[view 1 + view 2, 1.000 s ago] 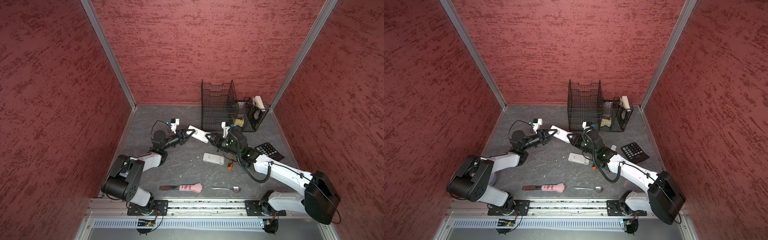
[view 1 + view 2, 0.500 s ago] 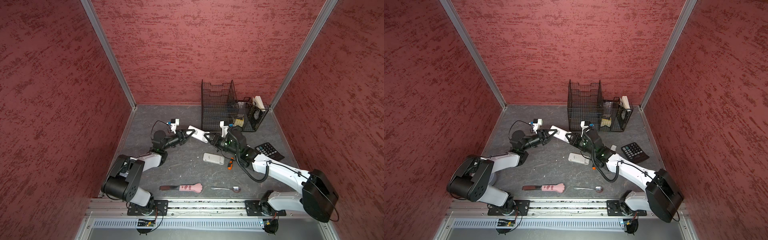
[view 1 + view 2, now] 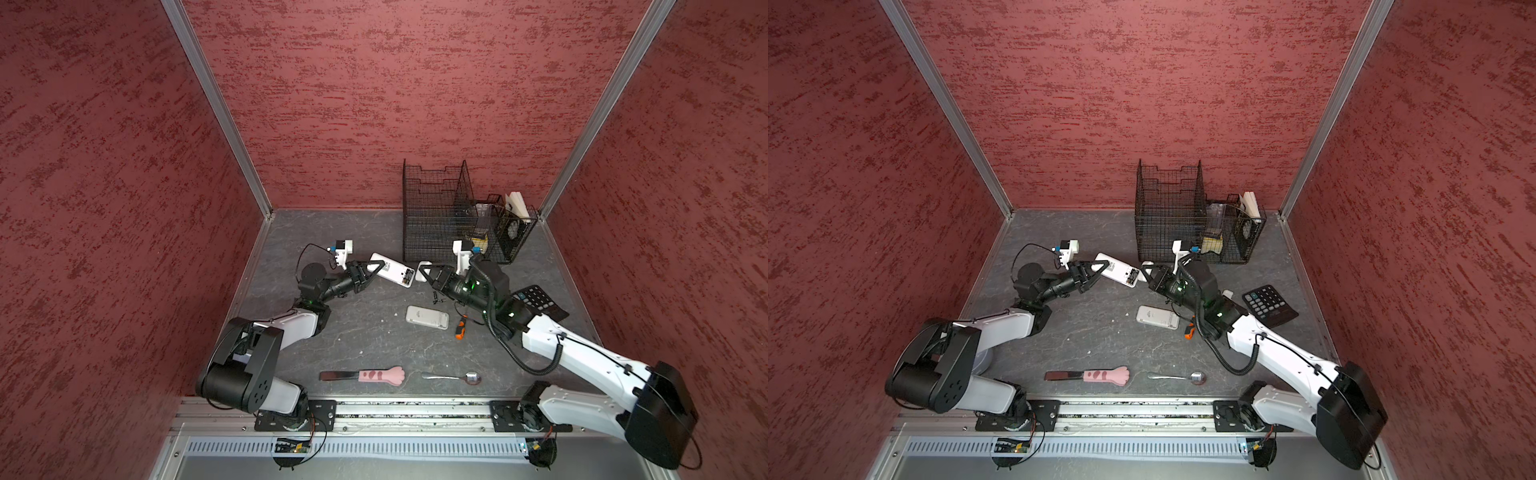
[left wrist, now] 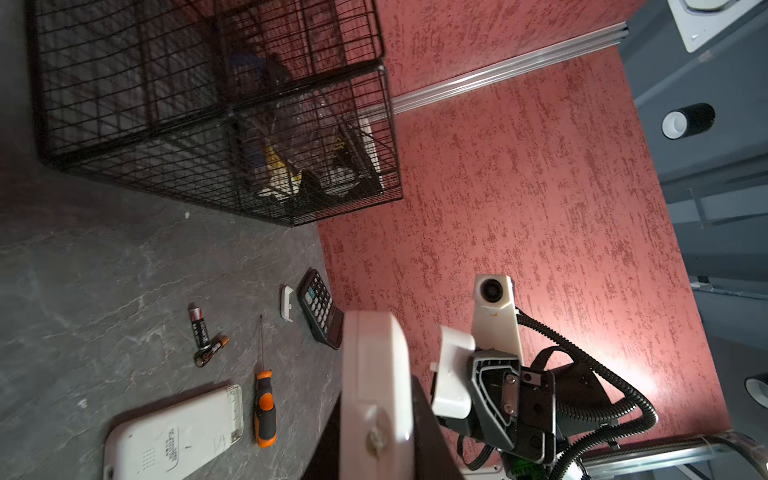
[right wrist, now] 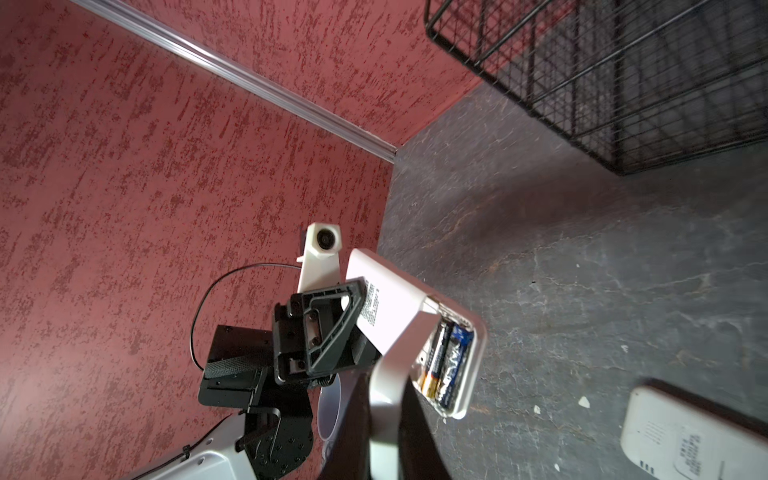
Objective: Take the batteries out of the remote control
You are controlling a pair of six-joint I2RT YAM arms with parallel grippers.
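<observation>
The left gripper [image 3: 371,270] pinches the remote control [image 3: 392,270] above the worktop's [image 3: 365,332] back, with two batteries [image 5: 446,357] in its open compartment. The right gripper [image 3: 427,272] pinches the battery cover [image 4: 451,374]; two loose batteries [image 4: 203,336] lie near the screwdriver [image 4: 264,411].

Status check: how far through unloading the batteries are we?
Done: two loose batteries lie on the table by the screwdriver. In hand: the left gripper holds the remote raised, and the right gripper grips its battery cover, already off. Left: two seated batteries to take from the open compartment. A second remote lies on the table; whether it is empty I cannot tell.
</observation>
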